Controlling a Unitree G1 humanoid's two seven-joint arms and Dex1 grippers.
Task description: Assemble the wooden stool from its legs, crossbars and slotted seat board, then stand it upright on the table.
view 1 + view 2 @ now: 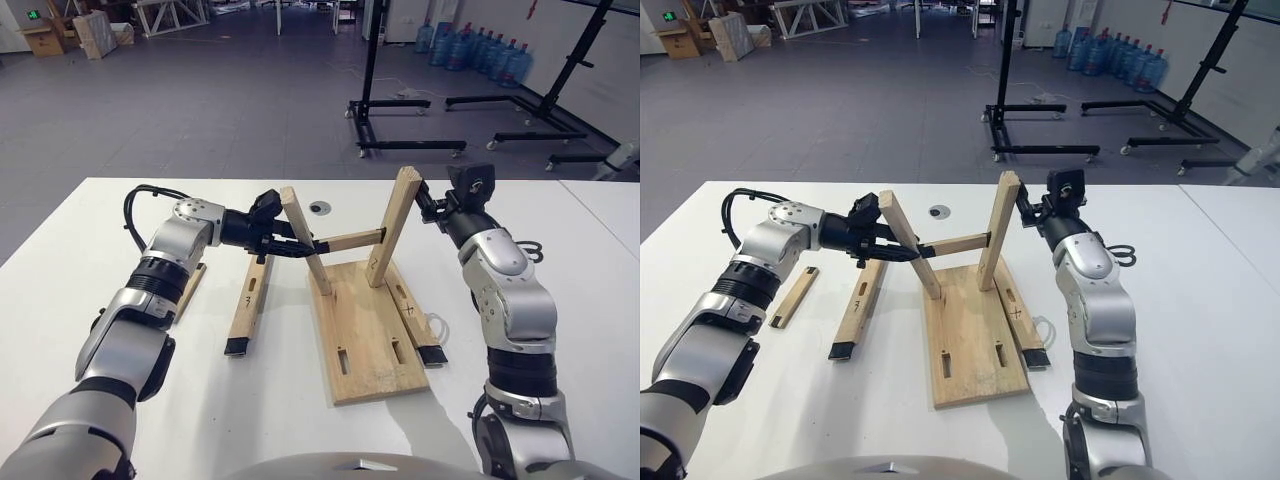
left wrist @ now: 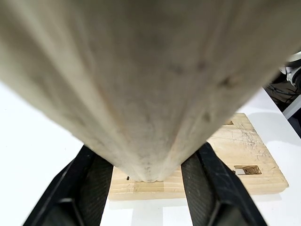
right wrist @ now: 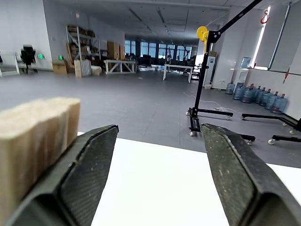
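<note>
Step in hand: I judge it to be seating the first pair of legs, joined by a crossbar (image 1: 352, 240), on the seat board (image 1: 365, 350).
My left gripper (image 1: 290, 245): pinching the left leg (image 1: 298, 222) about halfway up, its pads (image 2: 91, 183) pressed on both sides of the wood.
My right gripper (image 1: 424, 205): partly open, just beside the top of the right leg (image 1: 398, 215), gripping nothing.
Where the parts stand: both legs lean outward with their feet on the board, which lies flat on the table (image 1: 100, 220). I cannot tell whether either foot sits in a slot.
Doing it well: close my right fingers on the right leg first to brace it. Then tip the left leg upright slowly, so the crossbar stays in its joints.
Risk: a hard push could slide the board.
Waiting: two more legs (image 1: 247, 305) (image 1: 415, 325) and a short bar (image 1: 190, 290).
</note>
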